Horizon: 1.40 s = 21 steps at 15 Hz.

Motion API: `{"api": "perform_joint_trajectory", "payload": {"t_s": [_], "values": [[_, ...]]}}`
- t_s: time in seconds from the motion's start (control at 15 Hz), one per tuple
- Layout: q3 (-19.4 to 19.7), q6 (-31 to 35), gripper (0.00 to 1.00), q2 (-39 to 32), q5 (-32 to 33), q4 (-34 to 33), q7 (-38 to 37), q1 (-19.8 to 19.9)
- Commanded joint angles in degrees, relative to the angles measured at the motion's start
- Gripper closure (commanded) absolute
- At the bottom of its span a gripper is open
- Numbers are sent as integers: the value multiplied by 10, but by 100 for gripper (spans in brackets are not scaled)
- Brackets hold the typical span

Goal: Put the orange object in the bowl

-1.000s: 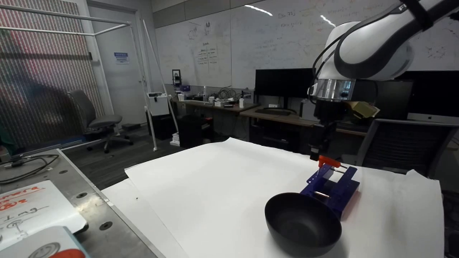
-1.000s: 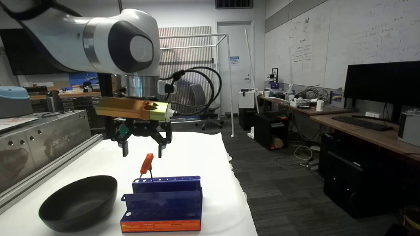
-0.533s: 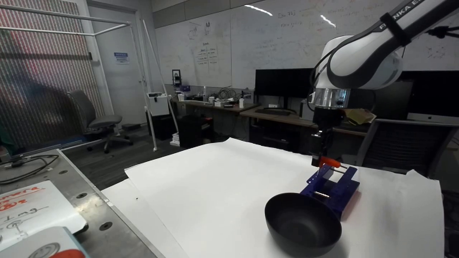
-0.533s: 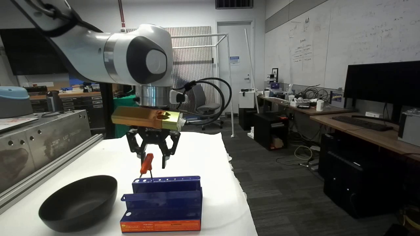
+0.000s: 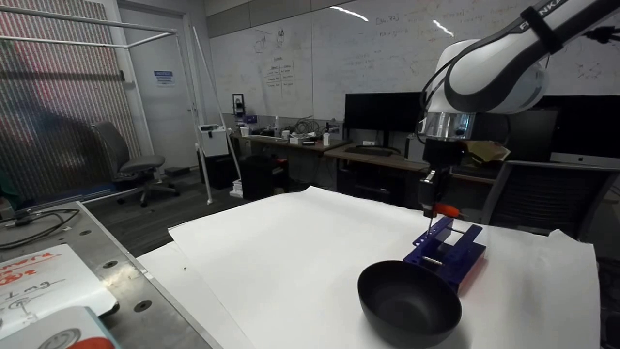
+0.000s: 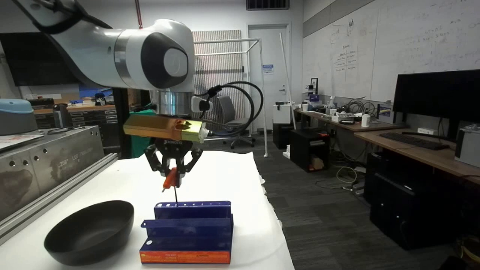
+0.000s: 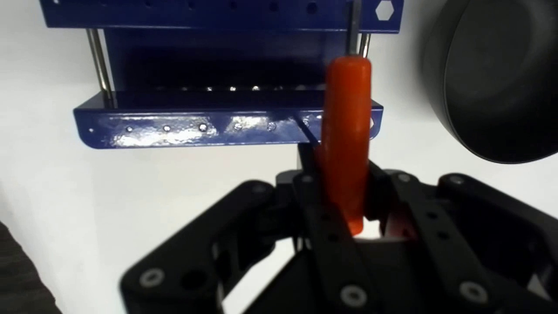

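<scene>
Your arm sits a little higher than half a second ago. The black bowl stays put. Just beside the bowl, the blue rack lies slightly off its earlier spot. Your gripper, spread apart back then, is now drawn in and pinches the orange tool. You have the tool off to one side of the bowl, above its level and higher than before; its thin metal shaft points down at the rack.

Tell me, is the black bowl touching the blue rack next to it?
Apart. The wrist view shows it plainly: a strip of white surface runs between the black bowl and the blue rack.
</scene>
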State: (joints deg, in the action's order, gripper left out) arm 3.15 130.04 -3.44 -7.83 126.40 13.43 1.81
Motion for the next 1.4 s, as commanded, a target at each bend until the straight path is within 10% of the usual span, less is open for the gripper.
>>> {"api": "perform_joint_trajectory", "payload": {"t_s": [0.0,0.53,1.2,1.33], "values": [[-11,-30,95,89,22,14,-40,-5],[-1,-163,95,145,-195,5,47,-50],[-52,-13,92,24,-285,78,130,-60],[-62,4,55,12,-288,75,134,-59]]}}
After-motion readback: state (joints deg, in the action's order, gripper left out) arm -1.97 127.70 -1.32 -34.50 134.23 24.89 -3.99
